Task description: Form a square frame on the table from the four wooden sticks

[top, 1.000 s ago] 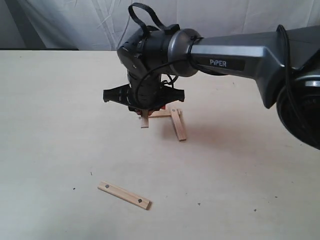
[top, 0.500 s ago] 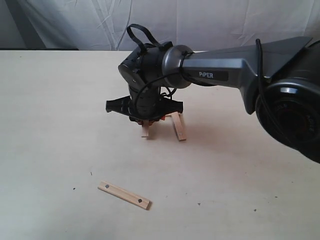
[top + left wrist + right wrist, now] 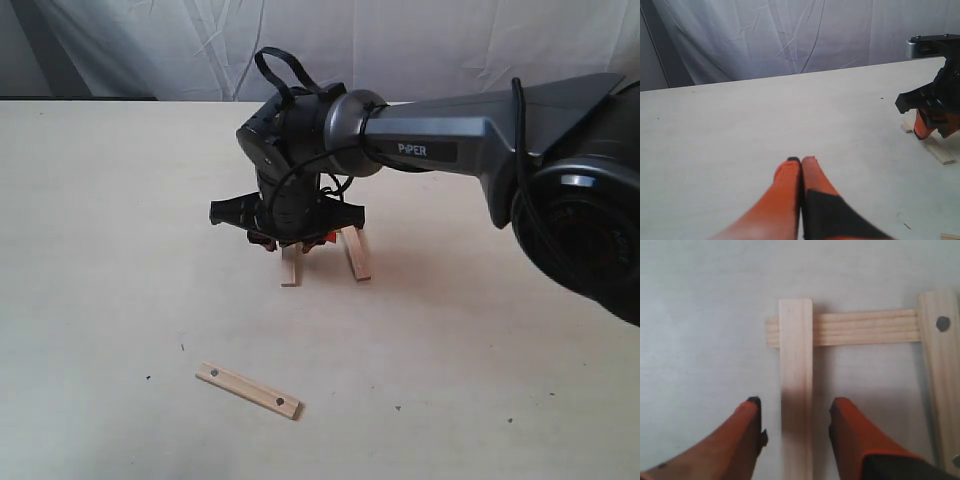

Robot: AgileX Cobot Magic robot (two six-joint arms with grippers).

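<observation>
Right jaws are spread wide either side of one stick (image 3: 796,380), a gap on both sides, so not gripping it. That stick's end lies over a cross stick (image 3: 865,328), whose other end meets a third stick (image 3: 940,380). Fourth stick (image 3: 248,390) lies alone on the surface (image 3: 100,250), well apart. Left jaws are pressed together, empty

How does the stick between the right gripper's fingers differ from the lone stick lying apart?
The straddled stick lies across the end of another stick; the lone stick touches nothing. The first sits inside the open right gripper; no gripper is near the lone stick. The lone stick shows dark dots near both ends; the first's visible end shows none. Both are flat pale wood strips.
</observation>
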